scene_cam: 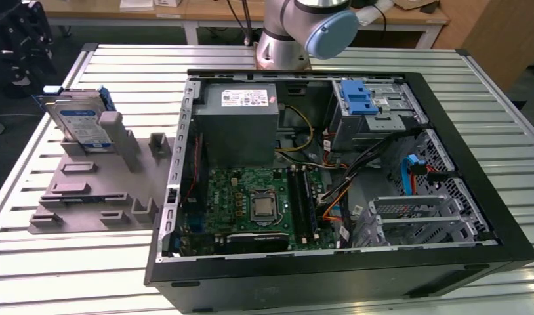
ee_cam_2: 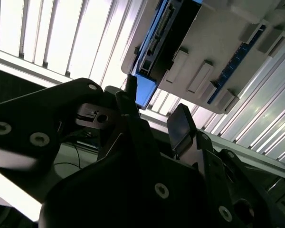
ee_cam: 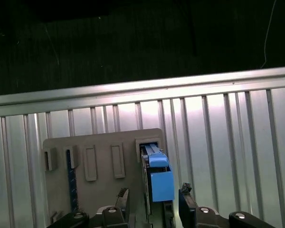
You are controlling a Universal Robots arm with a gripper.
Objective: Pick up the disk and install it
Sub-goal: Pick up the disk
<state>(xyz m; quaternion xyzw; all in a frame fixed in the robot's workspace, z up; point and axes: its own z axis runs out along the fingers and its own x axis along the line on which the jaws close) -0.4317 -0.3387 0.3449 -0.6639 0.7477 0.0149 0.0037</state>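
The disk (scene_cam: 81,121), a silver drive with a white-and-blue label in a blue carrier, stands on edge in a grey holder plate (scene_cam: 92,190) at the exterior view's left. In the first wrist view my gripper (ee_cam: 154,199) is open, one finger (ee_cam: 122,198) on each side of the disk's blue edge (ee_cam: 159,175), which sits between them without visible contact. The second wrist view has the gripper (ee_cam_2: 154,114) open just short of the disk (ee_cam_2: 166,33) and holder plate (ee_cam_2: 218,61).
An open black computer case (scene_cam: 477,262) lies on the slatted metal table (scene_cam: 65,275), holding a grey power supply (scene_cam: 241,125), a blue-latched drive cage (scene_cam: 368,105) and a green motherboard (scene_cam: 258,203). The arm's base (scene_cam: 293,33) stands behind the case.
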